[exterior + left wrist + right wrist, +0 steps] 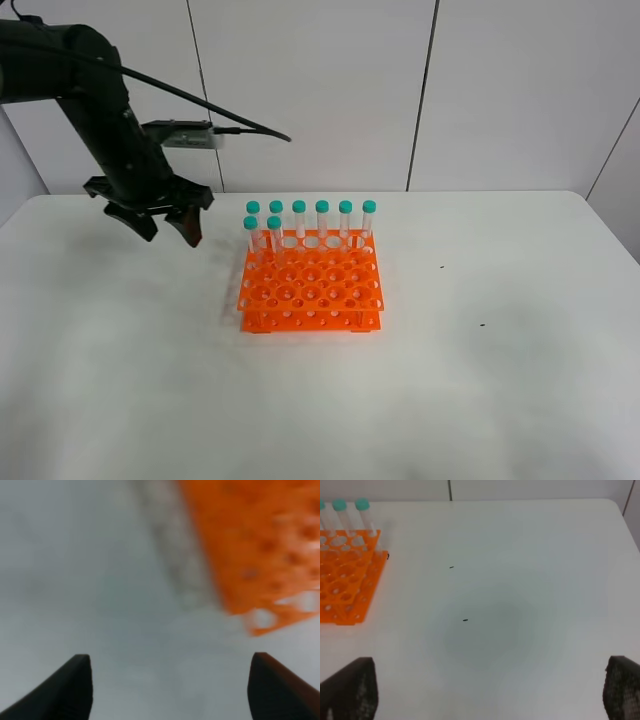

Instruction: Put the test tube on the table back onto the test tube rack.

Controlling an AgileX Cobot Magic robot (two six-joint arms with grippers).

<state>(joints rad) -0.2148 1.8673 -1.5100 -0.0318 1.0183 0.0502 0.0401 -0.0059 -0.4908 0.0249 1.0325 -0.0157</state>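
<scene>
The orange test tube rack [310, 290] stands mid-table on the white table [480, 390]. Several teal-capped test tubes [322, 222] stand upright in its back rows, two of them [274, 236] in the second row at the left. No tube lies on the table in any view. My left gripper [172, 236] is open and empty, held above the table left of the rack; its wrist view shows a blurred rack [250, 545] corner ahead. My right gripper [485, 695] is open and empty over bare table, to the right of the rack [345, 575].
A few dark specks [465, 620] lie on the table to the right of the rack. White wall panels [400, 90] stand behind the table. The right arm is outside the exterior high view.
</scene>
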